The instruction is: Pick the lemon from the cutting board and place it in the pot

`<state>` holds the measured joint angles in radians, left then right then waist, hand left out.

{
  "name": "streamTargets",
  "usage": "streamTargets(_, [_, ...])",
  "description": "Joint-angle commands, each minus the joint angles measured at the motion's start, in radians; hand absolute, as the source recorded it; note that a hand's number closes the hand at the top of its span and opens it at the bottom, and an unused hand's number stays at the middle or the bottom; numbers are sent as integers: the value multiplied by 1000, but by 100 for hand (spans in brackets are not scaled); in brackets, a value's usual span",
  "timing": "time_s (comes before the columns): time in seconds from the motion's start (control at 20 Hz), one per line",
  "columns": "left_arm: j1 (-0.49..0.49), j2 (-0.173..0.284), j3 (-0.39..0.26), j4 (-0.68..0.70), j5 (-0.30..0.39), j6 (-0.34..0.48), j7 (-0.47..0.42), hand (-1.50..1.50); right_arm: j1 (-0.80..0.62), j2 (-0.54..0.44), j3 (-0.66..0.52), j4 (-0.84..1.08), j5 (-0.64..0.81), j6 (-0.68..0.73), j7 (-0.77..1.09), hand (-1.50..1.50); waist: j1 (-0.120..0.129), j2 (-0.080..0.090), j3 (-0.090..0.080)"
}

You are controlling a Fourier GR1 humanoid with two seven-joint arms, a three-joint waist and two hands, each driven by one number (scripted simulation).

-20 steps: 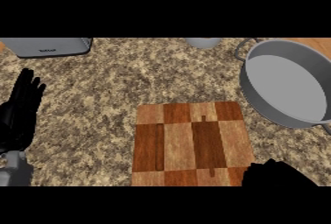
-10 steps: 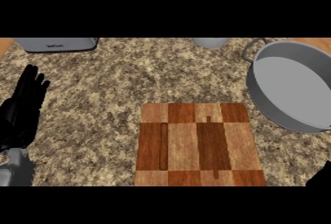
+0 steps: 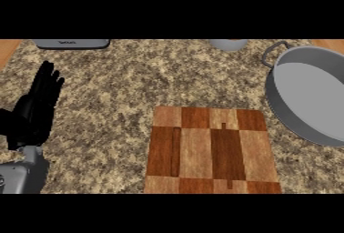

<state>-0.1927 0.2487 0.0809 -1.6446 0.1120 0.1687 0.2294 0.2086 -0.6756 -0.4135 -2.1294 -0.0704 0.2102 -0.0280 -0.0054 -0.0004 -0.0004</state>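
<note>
We see left hand (image 3: 37,107) resting at left edge, fingers straight, spread upward. Cutting board (image 3: 211,150) flat on speckled counter top (image 3: 128,77), grey pot (image 3: 312,98) just beside its upper right corner. Lemon: can't spot it anywhere.

A speckled brown-and-beige granite counter top (image 3: 134,86) fills nearly everything here. Strips of orange-brown wood (image 3: 10,48) peek in at both far corners. A flat grey appliance (image 3: 72,43) and a small grey round vessel (image 3: 228,44) sit along the far edge.
</note>
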Motion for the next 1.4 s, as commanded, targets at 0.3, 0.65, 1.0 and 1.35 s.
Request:
streamTargets(0.3, [-26, -50, -32, 23, -46, 18, 3, 0, -316, 3, 60, 447, 56, 30, -54, 150, 17, 4, 1])
streamTargets(0.65, [-39, -21, -8, 19, -7, -30, -1, 0, -382, -43, 100, 638, 479, -238, -214, 150, 54, 17, 3])
streamTargets(1.0, [-70, -6, 31, 93, -4, -49, -33, 0, -625, -20, 171, 1106, 590, -330, -408, 150, 31, 9, 1])
streamTargets(1.35, [-66, -36, -8, 10, -22, -23, 20, 0, -781, 63, 194, 1450, 590, -274, -408, -150, 47, 12, 3])
